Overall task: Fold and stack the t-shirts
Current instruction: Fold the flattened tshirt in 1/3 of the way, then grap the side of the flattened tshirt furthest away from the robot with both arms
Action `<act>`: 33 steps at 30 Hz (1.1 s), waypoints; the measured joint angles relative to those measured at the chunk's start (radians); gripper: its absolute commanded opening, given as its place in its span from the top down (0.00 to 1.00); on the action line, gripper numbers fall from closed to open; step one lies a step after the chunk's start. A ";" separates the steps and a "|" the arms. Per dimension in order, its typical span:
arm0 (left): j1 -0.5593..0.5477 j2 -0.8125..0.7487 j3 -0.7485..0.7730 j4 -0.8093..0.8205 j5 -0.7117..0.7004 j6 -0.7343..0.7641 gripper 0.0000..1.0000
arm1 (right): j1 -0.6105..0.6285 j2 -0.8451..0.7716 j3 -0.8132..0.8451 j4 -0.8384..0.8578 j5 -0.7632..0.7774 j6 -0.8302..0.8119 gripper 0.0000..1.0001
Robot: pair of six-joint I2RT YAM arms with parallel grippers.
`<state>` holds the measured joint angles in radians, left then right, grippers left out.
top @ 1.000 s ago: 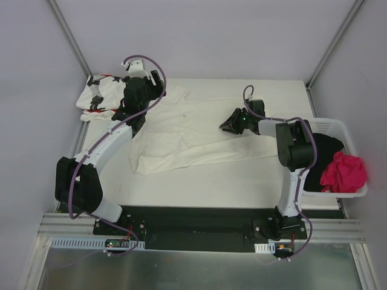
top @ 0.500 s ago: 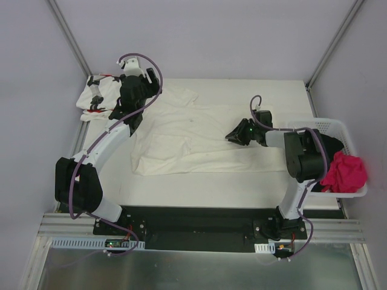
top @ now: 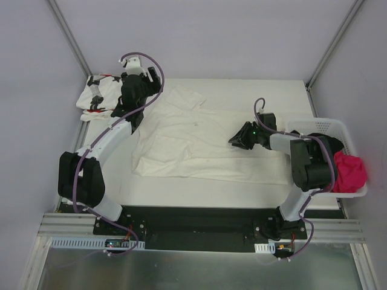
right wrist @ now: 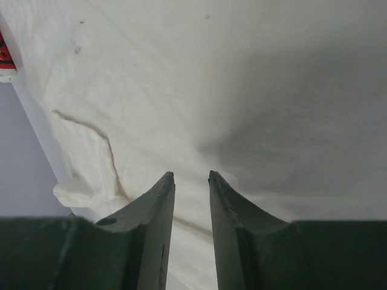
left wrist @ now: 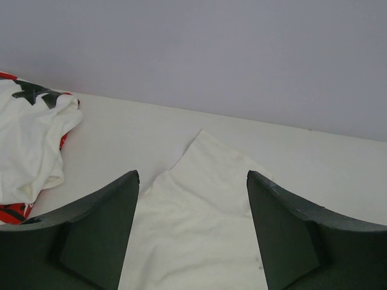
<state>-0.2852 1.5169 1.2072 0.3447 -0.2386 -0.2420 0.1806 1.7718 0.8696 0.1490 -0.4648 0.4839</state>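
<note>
The plain cream-white t-shirt (top: 193, 142) lies spread over the middle of the table, one sleeve (top: 184, 96) pointing to the back. The star-print t-shirt (top: 97, 96) sits crumpled at the far left corner. My left gripper (top: 138, 92) hovers over the cream shirt's back left part, between the two shirts. In the left wrist view its jaws (left wrist: 193, 175) stand wide open, with the cream shirt (left wrist: 199, 223) below and the star-print shirt (left wrist: 30, 139) to the left. My right gripper (top: 237, 140) is low over the cream shirt's right part. Its fingers (right wrist: 191, 174) are narrowly apart above the cloth (right wrist: 181, 78), pinching nothing.
A white perforated basket (top: 329, 125) stands at the right table edge, holding a pink cloth (top: 349, 172) and a black cloth (top: 326, 151). Walls close off the back and both sides. The arm bases sit on the near edge.
The right gripper moved right and nearer, and the cream shirt spread out to the right with it. The left gripper shifted slightly toward the back.
</note>
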 measured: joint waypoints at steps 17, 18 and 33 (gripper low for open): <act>0.152 0.730 0.723 -0.180 0.597 0.007 0.28 | -0.048 -0.126 0.309 -0.079 0.052 -0.095 0.64; 0.155 0.754 0.755 -0.188 0.632 -0.002 0.28 | -0.056 -0.129 0.308 -0.084 0.052 -0.096 0.63; 0.204 1.025 0.995 -0.278 0.834 -0.086 0.30 | -0.100 -0.381 0.173 -0.126 0.062 -0.110 0.60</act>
<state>-0.0814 2.5420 2.2021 0.0662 0.5953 -0.3283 0.0803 1.3911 1.0424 0.0231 -0.4026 0.3737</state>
